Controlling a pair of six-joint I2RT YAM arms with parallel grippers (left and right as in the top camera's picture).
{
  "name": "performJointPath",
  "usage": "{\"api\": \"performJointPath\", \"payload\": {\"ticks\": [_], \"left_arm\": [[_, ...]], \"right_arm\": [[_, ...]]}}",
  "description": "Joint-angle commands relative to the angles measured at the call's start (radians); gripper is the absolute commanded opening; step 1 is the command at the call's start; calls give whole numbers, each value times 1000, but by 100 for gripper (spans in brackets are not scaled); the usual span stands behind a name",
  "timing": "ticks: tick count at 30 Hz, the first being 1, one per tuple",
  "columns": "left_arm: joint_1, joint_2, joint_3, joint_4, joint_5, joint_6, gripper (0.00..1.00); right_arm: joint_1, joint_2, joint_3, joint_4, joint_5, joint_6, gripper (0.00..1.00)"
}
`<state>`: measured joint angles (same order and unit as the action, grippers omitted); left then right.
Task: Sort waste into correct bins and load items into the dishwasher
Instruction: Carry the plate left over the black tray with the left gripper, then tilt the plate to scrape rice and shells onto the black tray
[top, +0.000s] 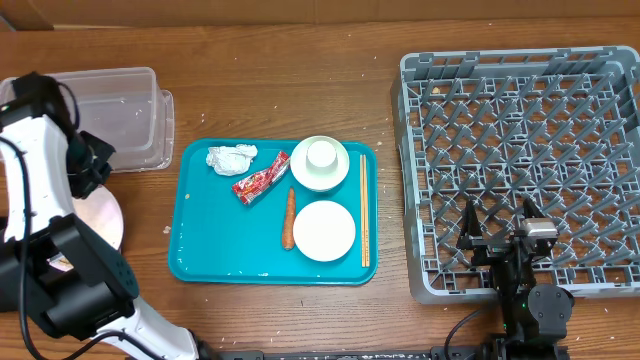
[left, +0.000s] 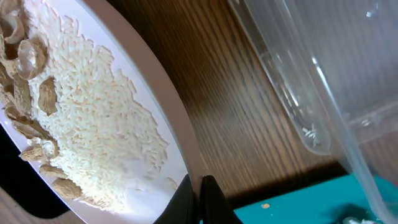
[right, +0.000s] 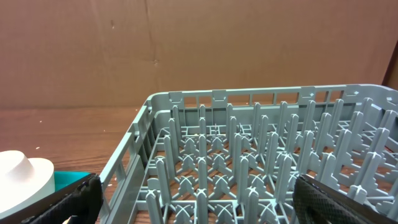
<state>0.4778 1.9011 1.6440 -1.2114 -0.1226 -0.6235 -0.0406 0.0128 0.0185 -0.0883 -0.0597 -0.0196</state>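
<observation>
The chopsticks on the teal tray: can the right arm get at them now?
Probably yes. The right gripper hangs open over the rack, near its tray-side wall, and the chopsticks lie uncovered at the tray's right edge; only that wall stands between.

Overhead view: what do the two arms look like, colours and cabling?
The left arm has white links with black joints and a black cable looped alongside. The right arm is black, with a silver block at the wrist and two thin black fingers.
</observation>
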Motion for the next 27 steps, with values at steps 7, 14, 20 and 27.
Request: {"api": "performJointPath", "payload": {"ticks": [7,14,20,27], "left_arm": [[114,1,23,68,71,27,4],[190,1,23,118,219,107,4],[257,1,23,132,401,131,4],[347,1,23,127,584,164,4]], "right_arm": [[-5,-10,-10,8,6,-3,100],[-5,-10,-10,8,6,-3,100],[-5,-10,-10,8,6,-3,100],[-5,-10,-10,8,6,-3,100]]}}
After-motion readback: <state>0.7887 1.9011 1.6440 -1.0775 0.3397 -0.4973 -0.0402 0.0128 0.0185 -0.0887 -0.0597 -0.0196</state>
